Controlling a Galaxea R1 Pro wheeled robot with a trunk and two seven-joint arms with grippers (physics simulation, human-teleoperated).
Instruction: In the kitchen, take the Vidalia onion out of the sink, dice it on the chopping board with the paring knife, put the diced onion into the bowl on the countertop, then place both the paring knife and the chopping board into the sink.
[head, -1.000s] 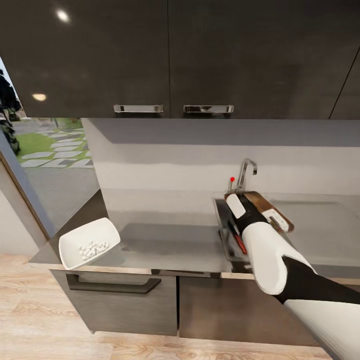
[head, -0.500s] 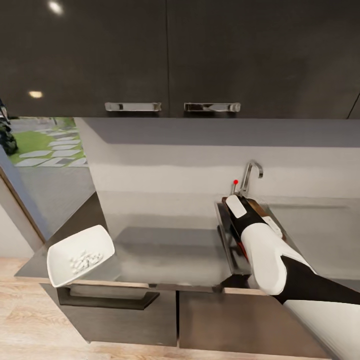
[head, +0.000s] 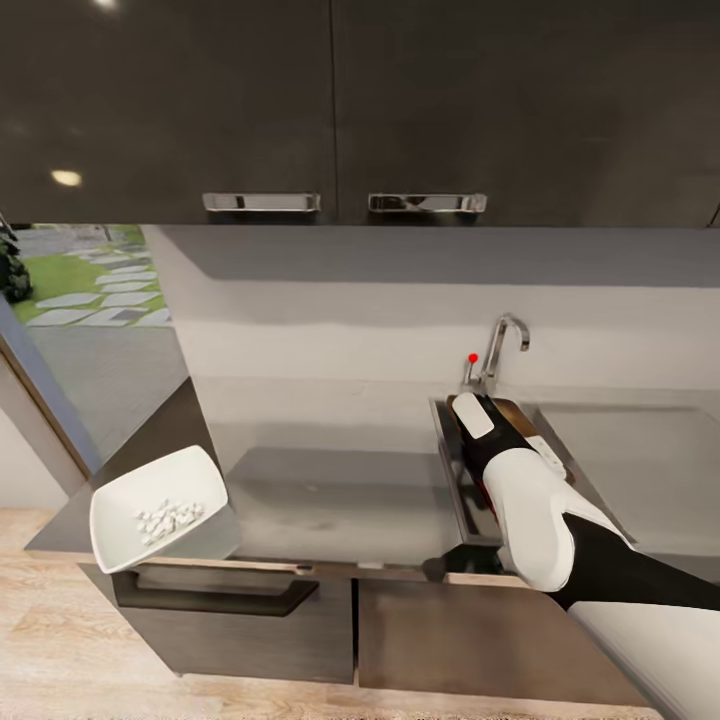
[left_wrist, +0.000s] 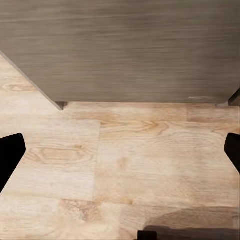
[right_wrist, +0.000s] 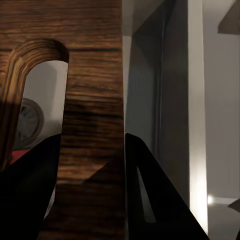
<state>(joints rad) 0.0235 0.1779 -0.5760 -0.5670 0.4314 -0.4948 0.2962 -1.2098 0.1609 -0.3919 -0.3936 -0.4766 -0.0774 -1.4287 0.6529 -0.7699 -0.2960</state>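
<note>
My right gripper (right_wrist: 92, 136) is shut on the dark brown chopping board (right_wrist: 92, 75), pinching the strip beside its handle slot. In the head view the board (head: 512, 408) stands tilted over the grey sink (head: 452, 470), mostly hidden by my right forearm. The round drain (right_wrist: 30, 117) shows through the slot. A sliver of the paring knife's reddish handle (head: 481, 489) lies in the basin beside my arm. The white bowl (head: 155, 505) with small diced onion pieces sits at the countertop's (head: 340, 480) left corner. My left gripper (left_wrist: 120, 150) is open, pointing at the wood floor.
A chrome tap (head: 497, 345) with a red knob (head: 473, 357) stands behind the sink. Dark upper cabinets (head: 340, 100) hang above the counter. A drawer handle (head: 215, 595) sits below the bowl. The flat drainboard (head: 640, 450) lies right of the basin.
The head camera has moved, shifting the whole picture. My right arm has tipped the board deeper into the sink, so less of it shows past my forearm.
</note>
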